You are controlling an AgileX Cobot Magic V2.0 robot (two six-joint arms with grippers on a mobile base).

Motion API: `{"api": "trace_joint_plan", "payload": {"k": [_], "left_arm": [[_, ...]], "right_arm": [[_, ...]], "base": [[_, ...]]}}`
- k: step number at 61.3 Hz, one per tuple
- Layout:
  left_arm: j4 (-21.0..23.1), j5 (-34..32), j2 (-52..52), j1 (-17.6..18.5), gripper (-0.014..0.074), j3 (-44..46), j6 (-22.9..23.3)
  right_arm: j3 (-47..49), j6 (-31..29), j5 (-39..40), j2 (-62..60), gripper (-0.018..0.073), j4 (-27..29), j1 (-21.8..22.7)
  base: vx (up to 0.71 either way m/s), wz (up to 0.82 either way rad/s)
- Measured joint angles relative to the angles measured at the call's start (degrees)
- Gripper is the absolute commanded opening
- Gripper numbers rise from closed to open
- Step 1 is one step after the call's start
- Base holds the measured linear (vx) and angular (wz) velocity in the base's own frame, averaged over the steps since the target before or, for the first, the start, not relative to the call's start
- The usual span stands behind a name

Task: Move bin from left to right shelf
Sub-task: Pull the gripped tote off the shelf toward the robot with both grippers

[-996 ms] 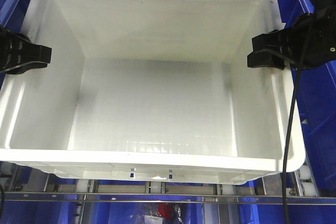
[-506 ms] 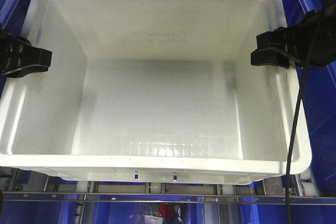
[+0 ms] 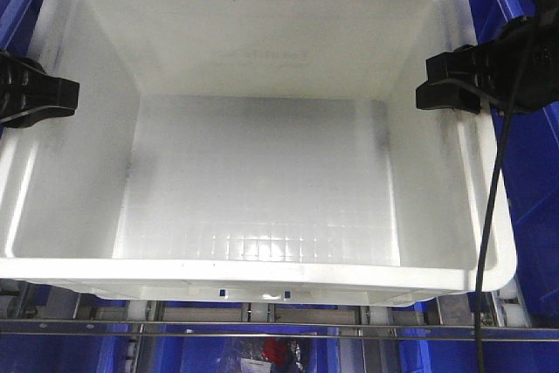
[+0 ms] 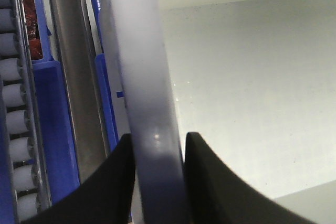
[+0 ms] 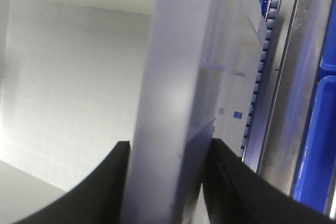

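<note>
Bin (image 3: 262,181), white with its open top toward the camera, fills most of the front view. Blue bins (image 3: 534,216) flank it at 3 o'clock, and more blue shows at 9 and 6 o'clock. A metal rail (image 3: 262,331) crosses below its near edge at 6 o'clock.

The left gripper (image 3: 63,98) sits on the rim of the bin's short wall at 9 o'clock. The right gripper (image 3: 441,85) sits on the opposite rim, between 2 and 3 o'clock. A black cable (image 3: 489,216) hangs from the right arm across the rim toward 5 o'clock.

In the left wrist view the thick rim runs from 12 to 6 o'clock between two black fingers (image 4: 113,187). One is outside the wall and one inside, both touching the plastic, so the left gripper is clamped on the bin. Rollers (image 4: 10,108) line the frame at 9 o'clock.

In the right wrist view the right gripper's fingers (image 5: 100,187) likewise straddle the rim, pressed against it on both sides and gripping the bin. Whether the bin rests on the shelf or hangs just above it cannot be told.
</note>
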State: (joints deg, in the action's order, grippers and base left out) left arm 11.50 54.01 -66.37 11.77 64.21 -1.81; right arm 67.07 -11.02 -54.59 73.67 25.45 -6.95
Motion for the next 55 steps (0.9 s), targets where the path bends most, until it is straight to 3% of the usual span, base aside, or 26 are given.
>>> {"api": "trace_joint_plan", "payload": {"k": [55], "left_arm": [[0.0,0.0,0.0,0.0,-0.0008,0.0,0.0]], "right_arm": [[0.0,0.0,0.0,0.0,-0.0004,0.0,0.0]], "base": [[0.00,0.00]]}}
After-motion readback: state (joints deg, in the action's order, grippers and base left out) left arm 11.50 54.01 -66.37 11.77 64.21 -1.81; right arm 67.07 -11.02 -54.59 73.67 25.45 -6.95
